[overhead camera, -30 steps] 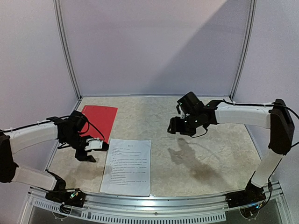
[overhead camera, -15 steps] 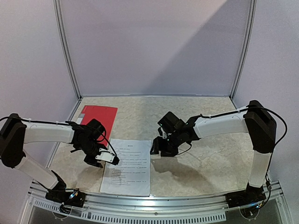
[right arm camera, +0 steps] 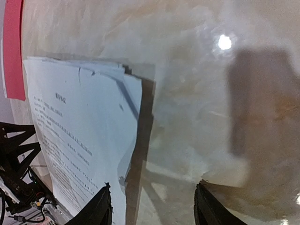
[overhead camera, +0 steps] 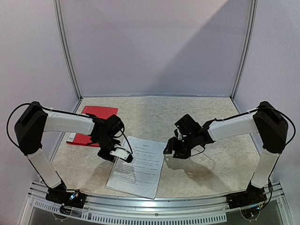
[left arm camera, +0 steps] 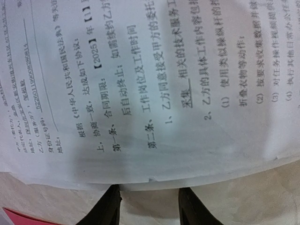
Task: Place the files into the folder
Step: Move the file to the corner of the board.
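Several printed white sheets [overhead camera: 138, 165] lie in a loose, fanned stack on the table [overhead camera: 211, 164], low and left of centre in the overhead view, turned at a slant. The flat red folder [overhead camera: 101, 112] lies farther up and to the left, partly hidden by the left arm and apart from the sheets. The left fingers [left arm camera: 110, 208] stand apart just off the stack's left edge, with bare table between them and nothing gripped; a red corner shows at the lower left of that wrist view. The right fingers [right arm camera: 208, 208] are also apart and hold nothing, near the stack's upper right corner.
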### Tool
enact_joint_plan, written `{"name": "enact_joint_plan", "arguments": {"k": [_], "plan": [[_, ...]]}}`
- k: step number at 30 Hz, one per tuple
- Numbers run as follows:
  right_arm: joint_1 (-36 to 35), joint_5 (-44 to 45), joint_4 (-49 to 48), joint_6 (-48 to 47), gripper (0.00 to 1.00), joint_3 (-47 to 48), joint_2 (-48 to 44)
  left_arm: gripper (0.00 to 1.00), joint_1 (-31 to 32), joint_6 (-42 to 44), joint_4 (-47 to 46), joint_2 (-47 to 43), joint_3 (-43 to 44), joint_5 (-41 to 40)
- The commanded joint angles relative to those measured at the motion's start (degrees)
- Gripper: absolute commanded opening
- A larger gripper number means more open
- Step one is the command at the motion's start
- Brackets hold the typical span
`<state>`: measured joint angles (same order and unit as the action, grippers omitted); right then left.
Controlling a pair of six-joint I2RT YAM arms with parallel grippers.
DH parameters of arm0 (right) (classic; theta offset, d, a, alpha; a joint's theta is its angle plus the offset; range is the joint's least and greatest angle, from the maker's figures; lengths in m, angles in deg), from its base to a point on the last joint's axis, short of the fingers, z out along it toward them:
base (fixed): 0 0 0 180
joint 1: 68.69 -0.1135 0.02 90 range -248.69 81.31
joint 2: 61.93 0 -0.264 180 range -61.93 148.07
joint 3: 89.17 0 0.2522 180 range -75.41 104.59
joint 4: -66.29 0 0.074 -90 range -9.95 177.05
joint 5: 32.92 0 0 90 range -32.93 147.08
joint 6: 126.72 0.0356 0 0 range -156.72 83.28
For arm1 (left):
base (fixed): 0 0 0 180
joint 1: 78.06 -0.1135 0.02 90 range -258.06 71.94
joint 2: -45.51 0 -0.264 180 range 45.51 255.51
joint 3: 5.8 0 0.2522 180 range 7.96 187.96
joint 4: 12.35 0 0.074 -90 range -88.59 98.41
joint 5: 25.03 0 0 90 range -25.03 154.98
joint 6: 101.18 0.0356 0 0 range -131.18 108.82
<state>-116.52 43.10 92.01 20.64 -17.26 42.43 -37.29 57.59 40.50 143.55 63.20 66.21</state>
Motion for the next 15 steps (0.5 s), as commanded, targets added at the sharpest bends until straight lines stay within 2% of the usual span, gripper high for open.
{"name": "enact_joint_plan", "arguments": {"k": [1, 7, 10, 15], "plan": [[1.8, 1.6, 3.3, -2.4, 0.60, -0.8, -2.0, 0.43, 2.5, -2.3, 1.3, 4.0, 4.3, 3.3], [2.0, 4.1, 7.2, -4.0, 0.60, 0.1, -5.0, 0.43, 2.0, -4.5, 5.9, 5.3, 8.9, 3.8], [1.4, 8.1, 12.5, -7.2, 0.60, 2.5, -7.7, 0.47, -1.1, -5.3, 9.8, -0.3, 8.3, 5.7], [-7.7, 16.7, 19.7, -19.3, 0.70, 12.8, -7.0, 0.51, -10.8, -7.1, 15.8, -11.7, 7.3, 12.5]]}}
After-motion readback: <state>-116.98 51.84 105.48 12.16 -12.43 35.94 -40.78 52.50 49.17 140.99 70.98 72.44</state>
